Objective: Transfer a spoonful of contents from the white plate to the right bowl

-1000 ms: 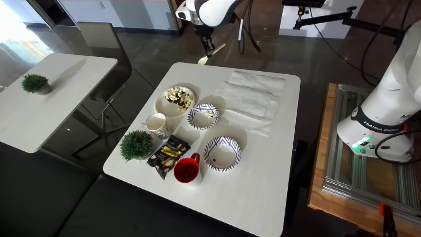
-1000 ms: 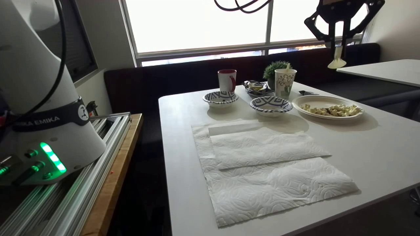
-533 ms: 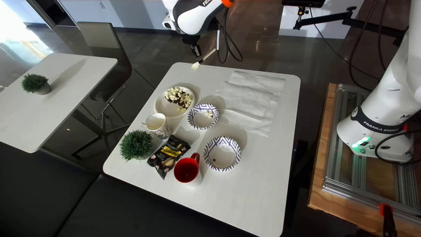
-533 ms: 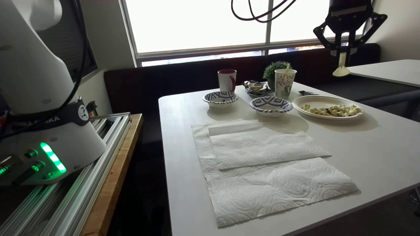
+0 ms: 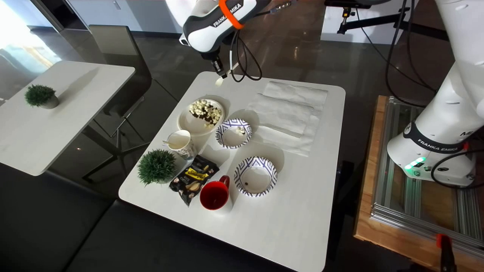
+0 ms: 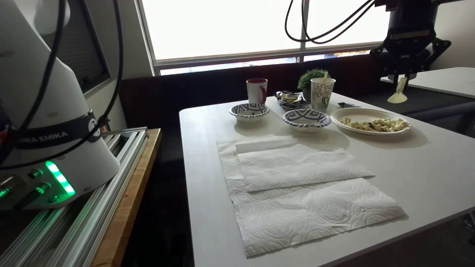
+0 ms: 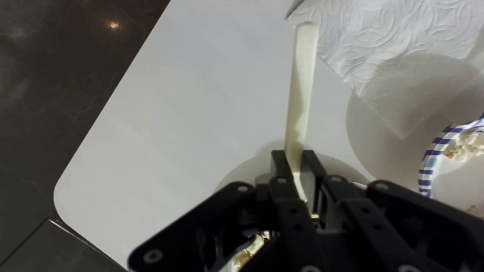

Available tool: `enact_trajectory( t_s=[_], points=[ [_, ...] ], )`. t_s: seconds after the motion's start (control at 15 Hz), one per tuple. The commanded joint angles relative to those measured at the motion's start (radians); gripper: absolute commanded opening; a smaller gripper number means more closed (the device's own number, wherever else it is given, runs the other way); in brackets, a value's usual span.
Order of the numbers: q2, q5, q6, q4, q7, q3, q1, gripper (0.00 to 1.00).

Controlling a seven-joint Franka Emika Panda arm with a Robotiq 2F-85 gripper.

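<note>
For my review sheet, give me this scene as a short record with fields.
Claw: shut on the spoon
Spoon position: raised, not touching any dish
Spoon load: cannot be made out
White plate: heap of popcorn and dark bits
Bowl nearer plate: a few popcorn pieces
Other bowl: a dark speck
Also present: mug, snack bag, potted plant, paper cup, paper towels

blown-out bright window (image 6: 222, 29) in an exterior view, soft shadows on the tabletop (image 5: 295, 219), glare on the dark floor (image 5: 166, 56), jaws slightly blurred in the wrist view
</note>
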Motion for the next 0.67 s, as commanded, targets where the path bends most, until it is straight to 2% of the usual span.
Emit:
enact_trajectory(
  t_s=[0.0,0.6],
  points=[
    [0.145,-0.081,-0.064,0.194,0.018,-0.009,0.023,0.03],
    [0.331,-0.189,-0.119,0.410,-0.022,-0.036,0.082,0.03]
  ],
)
